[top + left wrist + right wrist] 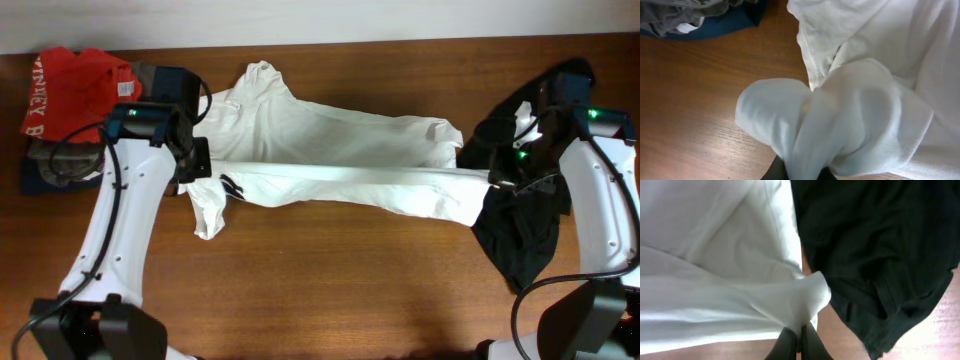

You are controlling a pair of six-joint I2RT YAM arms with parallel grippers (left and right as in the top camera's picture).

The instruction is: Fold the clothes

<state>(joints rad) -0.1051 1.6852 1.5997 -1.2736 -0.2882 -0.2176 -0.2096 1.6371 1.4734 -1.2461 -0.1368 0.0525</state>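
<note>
T-shirt [340, 150] between left tool [197, 168] and right tool [497, 179]

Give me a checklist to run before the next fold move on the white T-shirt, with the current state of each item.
1. Left gripper shut on the white T-shirt: ok.
2. Right gripper shut on the shirt's other end: ok.
3. Held edge stretched between the two grippers: ok, only a slight sag.
4. Rest of the shirt lying flat: not ok; it is mostly flat behind the held edge, but a sleeve is crumpled by the left gripper.
5. Black garment apart from the shirt: not ok; it touches the shirt's right end.
6. Bare table in front of the shirt: ok.
</note>
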